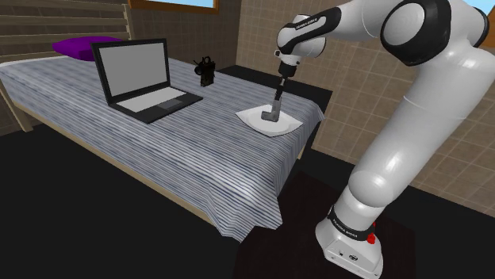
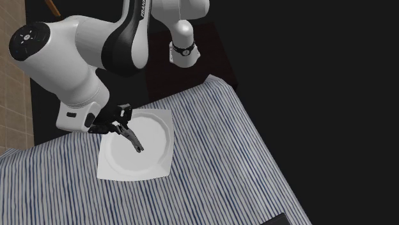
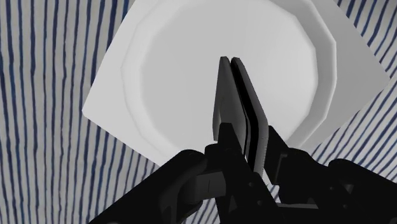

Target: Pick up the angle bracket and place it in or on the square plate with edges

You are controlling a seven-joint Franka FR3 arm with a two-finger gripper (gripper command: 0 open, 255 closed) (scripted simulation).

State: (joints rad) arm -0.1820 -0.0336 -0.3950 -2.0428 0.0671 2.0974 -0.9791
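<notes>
Between the jaws of the clenched claw (image 3: 245, 153), the angle bracket (image 3: 238, 95) hangs long axis down, right over the middle of the white square plate (image 3: 121, 70) on the striped bed (image 1: 182, 150), so release should need only a slight descent.

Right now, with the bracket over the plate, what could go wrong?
The angle bracket stands on edge in the shut jaws; released, it may topple or slide off the white plate. The plate sits near the corner of the striped bed cover; pressing down could tilt it.
</notes>
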